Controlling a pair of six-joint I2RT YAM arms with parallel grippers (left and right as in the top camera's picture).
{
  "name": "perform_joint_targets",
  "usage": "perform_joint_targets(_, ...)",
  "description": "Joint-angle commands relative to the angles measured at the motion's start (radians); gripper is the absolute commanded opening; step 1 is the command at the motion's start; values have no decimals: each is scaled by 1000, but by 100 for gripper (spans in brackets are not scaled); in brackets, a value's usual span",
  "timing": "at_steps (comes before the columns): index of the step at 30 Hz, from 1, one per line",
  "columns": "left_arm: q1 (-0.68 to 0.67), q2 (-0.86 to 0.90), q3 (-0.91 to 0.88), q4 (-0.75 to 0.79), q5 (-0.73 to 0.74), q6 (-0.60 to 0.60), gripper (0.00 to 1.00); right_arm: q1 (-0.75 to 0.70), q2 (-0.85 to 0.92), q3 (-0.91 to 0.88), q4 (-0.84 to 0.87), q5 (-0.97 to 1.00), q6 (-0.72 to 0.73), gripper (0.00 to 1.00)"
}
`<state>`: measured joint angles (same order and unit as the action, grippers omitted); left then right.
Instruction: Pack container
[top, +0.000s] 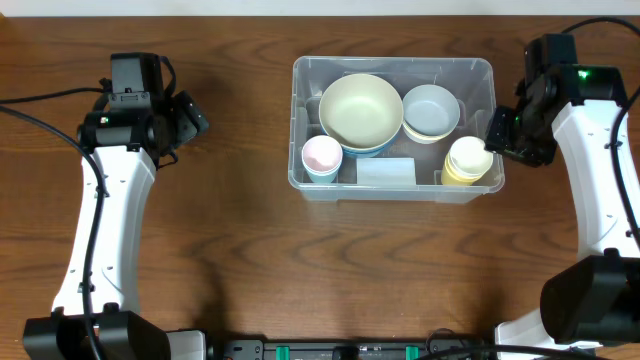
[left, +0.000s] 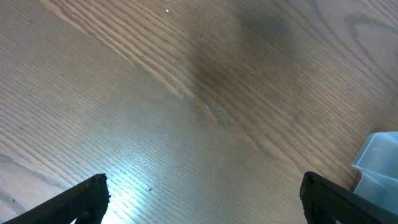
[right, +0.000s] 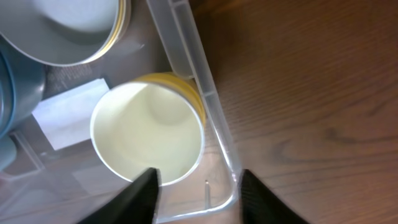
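Right wrist view: the right end effector (right: 202, 196) is hovering over the near right corner of the container (right: 214, 130). Its fingers are standing spread, pinching nothing. The inner finger is overlapping the rim of the yellow cup (right: 149, 134). The outer finger is hanging outside the wall, above the desk (right: 311, 93). The clear wall and the cup's right edge are therefore lying between the two fingers.

The cup is sitting upright inside the container, just beside the wall. Beyond it, a flat white card (right: 68, 112) is lying on the container floor. Further in, a grey bowl (right: 62, 25) is resting inside a yellow-rimmed one.

Overhead view: the container is standing at the far middle of the desk. It is also holding a large cream bowl (top: 361, 110) nested in a blue one, and a pink cup (top: 322, 155). The left end effector (left: 202, 199) is waiting well apart to the left, fingers fully spread over bare wood.

Hazards, as judged from this position:
- Inner finger snagging the cup rim on withdrawal. Cause: a slanted rather than vertical exit. Effect: the cup tipping or lifting out.
- Outer finger catching the container lip. Cause: the fingers straddling the wall. Effect: the container dragging or tilting, and the stacked bowls shifting.
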<state>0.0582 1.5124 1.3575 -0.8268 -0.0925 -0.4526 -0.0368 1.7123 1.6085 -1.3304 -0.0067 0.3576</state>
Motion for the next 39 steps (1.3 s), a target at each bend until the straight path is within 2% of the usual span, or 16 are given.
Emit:
perform_joint_targets(1,5,-16,21,-3,-5,-13,98,-8,8,-2,0,2,-6,60)
perform_joint_targets(6,5,-16,21,-2,-5,-13,98,-8,3,51,-22,3,-23,88)
perform_joint_targets(7,5,-16,21,-2,-5,-13,98,-8,1,77,-35,3,-23,96)
perform_joint_targets(8,5,-16,21,-2,-5,-13,98,-8,-2,104,-46,3,-23,99)
perform_joint_targets(14,5,-16,21,-3,-5,-13,98,-9,-5,326,-152,23,-23,99)
perform_joint_targets(21,5,-16,21,-3,-5,-13,98,-19,-7,540,-262,235,53,99)
perform_joint_targets(24,5,-16,21,-3,-5,-13,98,-51,-7,557,-270,273,76,99)
perform_joint_targets(29,5,-16,21,-3,-5,-13,98,-183,-5,532,-271,270,126,99)
perform_joint_targets(34,5,-16,21,-3,-5,-13,98,-316,-5,502,-278,171,110,99)
perform_joint_targets(39,5,-16,21,-3,-5,-13,98,-339,-5,497,-303,129,98,99)
